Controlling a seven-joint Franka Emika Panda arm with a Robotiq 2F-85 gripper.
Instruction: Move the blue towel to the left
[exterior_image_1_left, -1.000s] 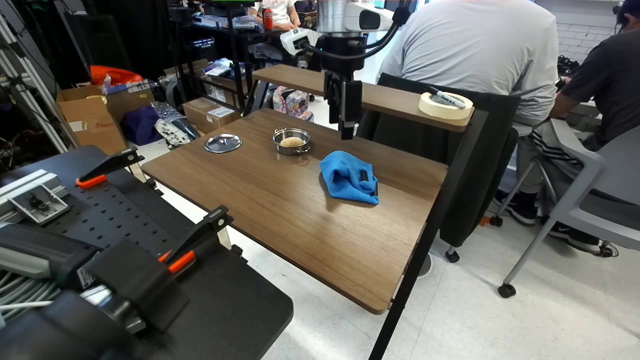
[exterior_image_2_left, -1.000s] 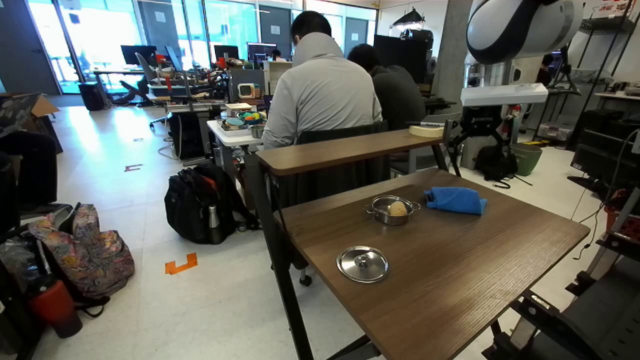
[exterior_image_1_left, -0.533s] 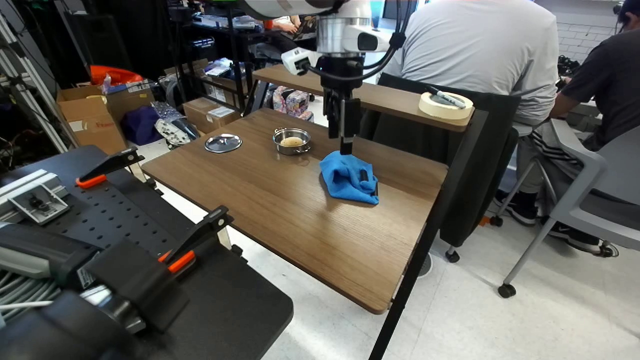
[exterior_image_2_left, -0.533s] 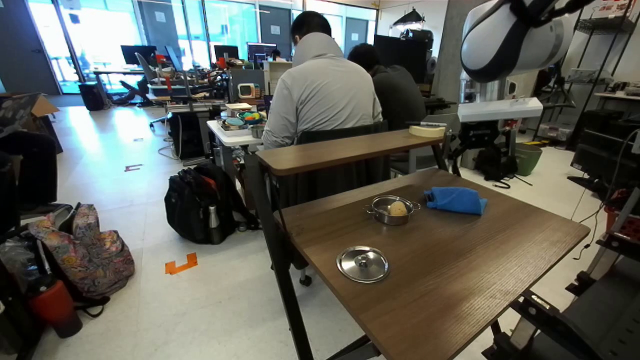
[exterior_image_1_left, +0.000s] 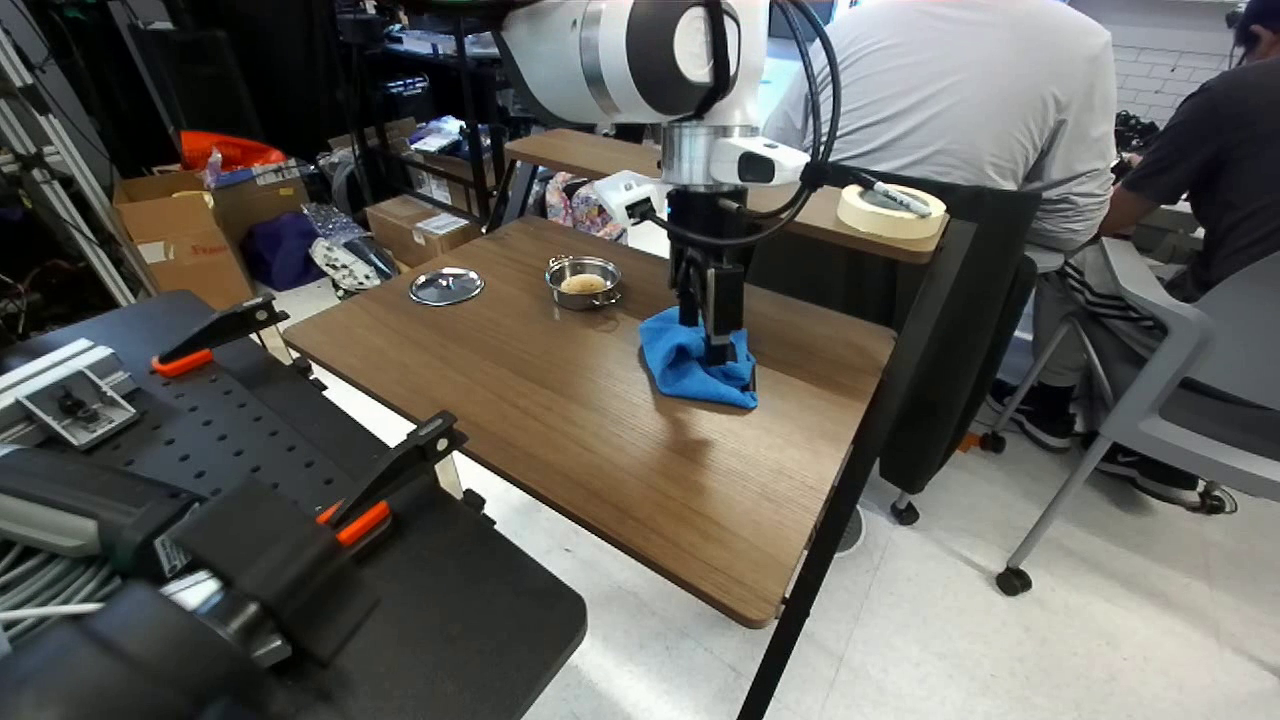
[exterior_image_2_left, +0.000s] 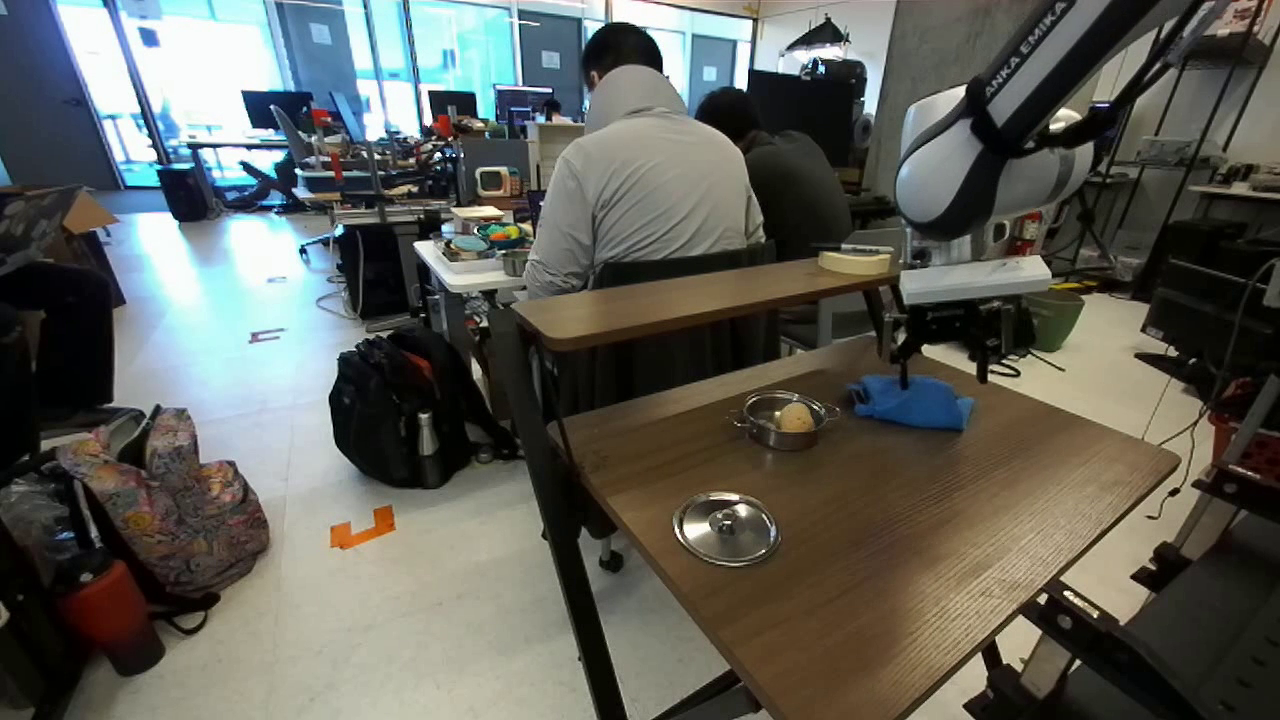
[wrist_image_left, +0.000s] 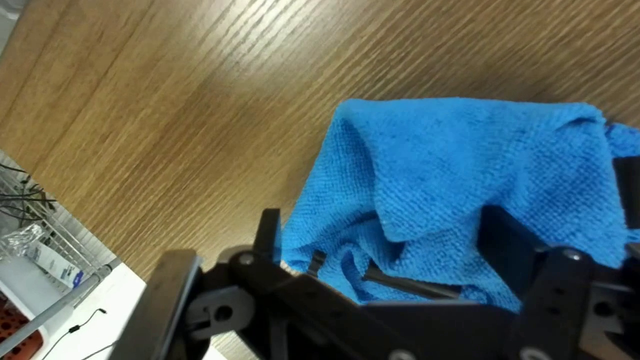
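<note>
The blue towel (exterior_image_1_left: 690, 378) lies crumpled on the wooden table (exterior_image_1_left: 540, 400), with black strips at its edges. It also shows in an exterior view (exterior_image_2_left: 920, 405) and fills the right of the wrist view (wrist_image_left: 440, 160). My gripper (exterior_image_1_left: 704, 340) is open and points down, low over the towel. In the wrist view its fingers (wrist_image_left: 382, 217) stand wide apart: the left fingertip is beside the towel's edge, the right one over the cloth. In an exterior view the gripper (exterior_image_2_left: 944, 380) has one finger overlapping the towel's top. Whether the fingers touch the cloth is unclear.
A metal pot (exterior_image_2_left: 780, 438) holding a round tan item stands near the towel. A silver lid (exterior_image_2_left: 726, 528) lies farther along the table. A raised shelf (exterior_image_2_left: 690, 303) runs along one table edge, with a tape roll (exterior_image_1_left: 890, 218) and marker on it. A person sits behind it.
My gripper has come down from above the table to just over the towel, staying open. The towel, pot and lid have not moved.
</note>
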